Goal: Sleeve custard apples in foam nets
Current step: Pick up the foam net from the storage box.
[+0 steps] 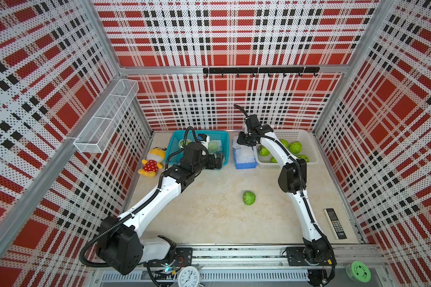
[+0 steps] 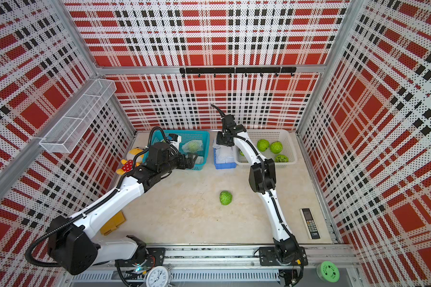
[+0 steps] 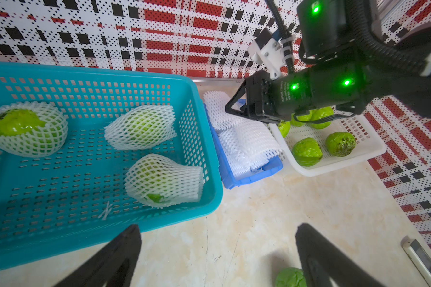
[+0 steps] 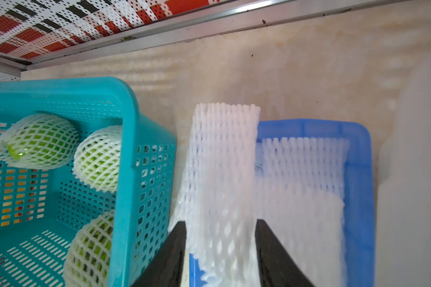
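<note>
pincer on the right arm [image 4: 220, 222]: jaws stood part open over one foam net [image 4: 222, 161], one on either side of it; whether they had hold of it, and how firmly, could not be told. that net's far end poked out past the rim of the blue tray [image 4: 358, 174], where the other foam nets [image 4: 301, 174] lay stacked. left pincer [image 3: 217, 229] was spread wide and empty, above the bench [image 3: 259, 223] just beside the teal basket [image 3: 85, 72].

three sleeved custard apples [image 3: 139, 126] lay in the teal basket. one loose custard apple [image 1: 249, 197] sat bare on the open bench, well apart from both pincers. bare custard apples [image 3: 306, 151] waited in the white basket [image 3: 334, 166]: at least four counted, the right arm hiding part of it.

judged well short of half done: three fruits netted, the loose one probably next for this net, and the white basket not yet emptied.
</note>
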